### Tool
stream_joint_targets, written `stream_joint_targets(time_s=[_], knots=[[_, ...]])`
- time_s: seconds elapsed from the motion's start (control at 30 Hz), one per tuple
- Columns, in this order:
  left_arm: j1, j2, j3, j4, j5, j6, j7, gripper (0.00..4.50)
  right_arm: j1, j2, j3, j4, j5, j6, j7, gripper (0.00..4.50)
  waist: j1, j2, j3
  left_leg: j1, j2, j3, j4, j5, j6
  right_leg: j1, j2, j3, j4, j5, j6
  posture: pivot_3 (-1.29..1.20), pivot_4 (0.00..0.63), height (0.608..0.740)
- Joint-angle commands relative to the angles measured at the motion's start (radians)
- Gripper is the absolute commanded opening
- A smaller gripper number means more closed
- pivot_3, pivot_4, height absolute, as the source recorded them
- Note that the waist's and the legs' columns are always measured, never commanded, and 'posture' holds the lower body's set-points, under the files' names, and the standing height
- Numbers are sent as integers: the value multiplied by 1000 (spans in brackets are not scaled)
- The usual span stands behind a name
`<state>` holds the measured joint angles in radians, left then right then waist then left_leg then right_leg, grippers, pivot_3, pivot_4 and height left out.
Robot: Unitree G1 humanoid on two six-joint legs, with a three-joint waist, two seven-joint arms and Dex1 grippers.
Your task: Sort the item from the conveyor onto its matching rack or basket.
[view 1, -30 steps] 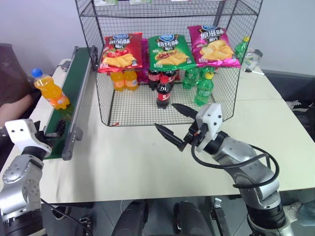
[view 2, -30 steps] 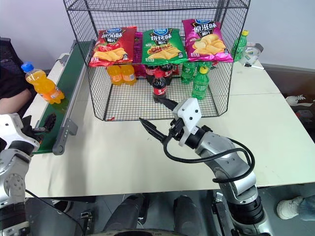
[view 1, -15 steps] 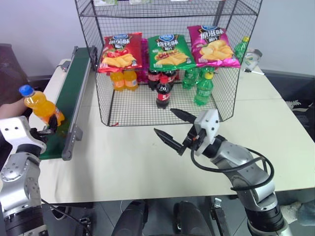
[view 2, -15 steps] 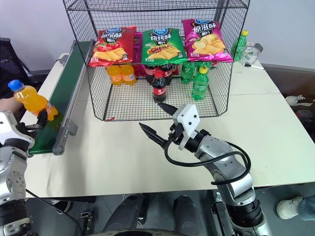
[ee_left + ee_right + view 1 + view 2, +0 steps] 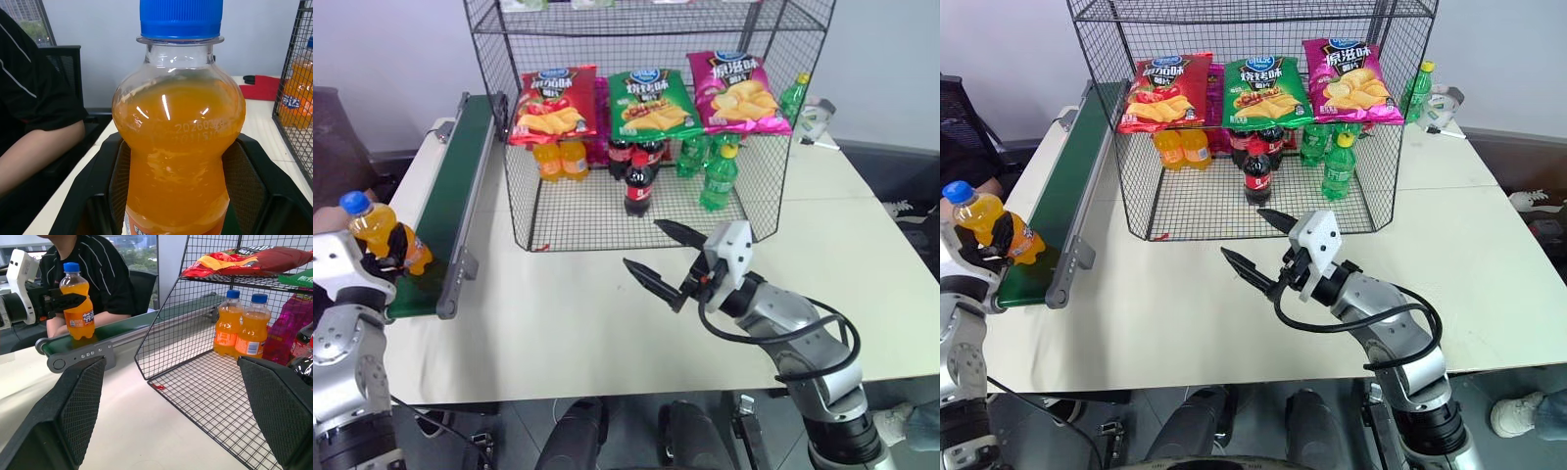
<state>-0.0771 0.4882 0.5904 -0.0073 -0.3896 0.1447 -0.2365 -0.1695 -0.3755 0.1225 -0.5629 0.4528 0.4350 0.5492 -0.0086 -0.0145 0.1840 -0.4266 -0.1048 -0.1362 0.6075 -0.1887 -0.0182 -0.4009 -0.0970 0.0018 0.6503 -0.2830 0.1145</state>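
Observation:
The item, a small orange soda bottle (image 5: pixel 380 233) with a blue cap, stands upright at the near end of the conveyor (image 5: pixel 450 191). My left gripper (image 5: pixel 395 258) is shut on the bottle's lower body, and in the left wrist view the black fingers (image 5: pixel 100 196) hug both sides of the bottle (image 5: pixel 178 142). My right gripper (image 5: pixel 642 245) hovers open and empty over the table in front of the rack (image 5: pixel 570 213). Two orange bottles (image 5: pixel 560 159) like the item stand on the rack's lower left.
Cola bottles (image 5: pixel 638 184) and green bottles (image 5: pixel 720 179) fill the rack's lower shelf, with red, green and pink chip bags (image 5: pixel 651 101) above. A person's arm (image 5: pixel 39 152) rests left of the conveyor. The white table (image 5: pixel 558 323) lies open between both arms.
The orange bottle came down the belt to its near end, and my left gripper went from open to shut on it. The right gripper stayed put, still open.

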Motion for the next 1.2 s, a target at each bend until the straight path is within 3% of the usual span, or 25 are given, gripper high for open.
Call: stream_joint_targets(time_s=[0.03, 0.27, 0.57, 0.73, 0.93, 1.2], knots=[[9, 20, 43, -61, -29, -7, -6, 2176, -6, 0, -14, -49, 18, 0, -2, 4500, 0, 0, 0, 0, 0, 0, 0, 0, 0, 0, 0, 0, 0, 0, 0, 0, 150, 740], [-45, 75, 59, -179, -124, 52, -33, 2176, -20, 2, -9, -59, 27, 22, -3, 4500, 3, -3, 0, -1, 0, 0, 1, 0, 0, 0, 0, 0, 0, 0, 0, 0, 150, 740], [-83, 118, -90, -371, -276, 265, -134, 2176, -11, 11, 1, -53, 14, 16, -2, 4500, -1, -2, 0, -1, 0, 0, 0, 0, 0, 0, 0, 0, 0, 0, 0, 0, 150, 740], [-75, 103, -169, -404, -290, 322, -164, 2176, -3, 17, 3, -47, 2, 5, -5, 4500, -4, -2, 0, -1, 0, 0, 0, 0, 0, 0, 0, 0, 0, 0, 0, 0, 150, 740], [-144, -48, -361, -316, -117, 257, -78, 2176, -4, 23, 5, -40, 0, -2, -12, 4500, 14, -2, 0, 0, 0, 0, 2, 0, 0, 2, 0, 0, 0, 0, 0, 0, 150, 740], [-327, -229, -470, 82, 104, -10, -14, 2176, -6, 24, 6, -32, -3, -18, -14, 4500, 22, -2, 0, -1, -1, 0, 3, 0, 0, 5, 1, -2, 0, 0, 1, 0, 150, 740]])
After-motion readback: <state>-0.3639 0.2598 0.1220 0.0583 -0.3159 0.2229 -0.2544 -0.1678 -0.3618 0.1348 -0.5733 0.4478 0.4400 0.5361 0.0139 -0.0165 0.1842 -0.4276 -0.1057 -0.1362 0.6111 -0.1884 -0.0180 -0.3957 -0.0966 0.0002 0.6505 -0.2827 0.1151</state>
